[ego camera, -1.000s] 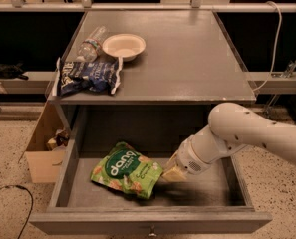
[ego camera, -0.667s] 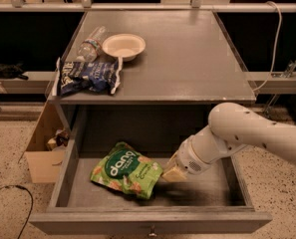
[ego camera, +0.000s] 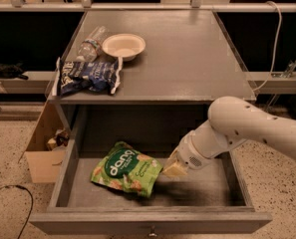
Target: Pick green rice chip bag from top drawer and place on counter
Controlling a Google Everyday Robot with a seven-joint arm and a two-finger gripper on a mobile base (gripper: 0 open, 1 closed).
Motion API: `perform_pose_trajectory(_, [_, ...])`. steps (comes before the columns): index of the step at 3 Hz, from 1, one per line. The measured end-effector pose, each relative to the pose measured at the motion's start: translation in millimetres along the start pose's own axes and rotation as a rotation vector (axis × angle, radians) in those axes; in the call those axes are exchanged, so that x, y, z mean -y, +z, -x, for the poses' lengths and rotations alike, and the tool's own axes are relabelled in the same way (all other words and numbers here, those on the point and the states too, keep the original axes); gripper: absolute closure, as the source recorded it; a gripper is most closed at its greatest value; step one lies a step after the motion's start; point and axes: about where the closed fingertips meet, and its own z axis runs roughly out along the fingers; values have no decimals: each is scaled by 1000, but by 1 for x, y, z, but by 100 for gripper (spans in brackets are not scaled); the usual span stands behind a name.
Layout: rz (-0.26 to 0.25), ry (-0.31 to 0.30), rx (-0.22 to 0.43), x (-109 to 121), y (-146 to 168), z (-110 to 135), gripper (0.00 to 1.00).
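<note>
**Figure.** Open top drawer (ego camera: 207, 185) below the grey worktop (ego camera: 187, 59), with the arm reaching in from the right. The green rice chip bag (ego camera: 127, 169) lies on the drawer floor, left of centre. Its right edge appears raised a little above its shadow. The pincer (ego camera: 174, 169) sits at that right edge, touching or overlapping the bag. It is pressed together, but whether it is pinching the film cannot be told from this view.

**Risks.**
- (a) A hold on only the edge of a glossy, air-filled pouch is likely weak. The film may slide out as the arm lifts, dropping the bag back into the drawer.
- (b) A bag hanging from one edge may swing and catch the front lip of the worktop, which overhangs the back of the drawer.
- (c) The left part of the worktop is taken by a dark blue snack bag (ego camera: 87, 76), a pale bowl (ego camera: 123, 46) and a clear plastic bottle (ego camera: 90, 43). A placement there could push them, so the bare right part looks safer.

**Lettering.** The green bag bears "dang" in white on a dark green oval; the smaller print beside it is unreadable. The print on the blue bag cannot be read.
</note>
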Motion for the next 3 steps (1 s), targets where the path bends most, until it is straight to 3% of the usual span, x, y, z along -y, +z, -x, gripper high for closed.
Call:
perform_pose_trajectory(1, [12, -6, -37, 2, -21, 1, 100])
perform_pose_trajectory(2, [-23, -19, -69, 5, -75, -9, 100])
perform_pose_trajectory(3, [-15, -20, -77, 2, -80, -10, 84])
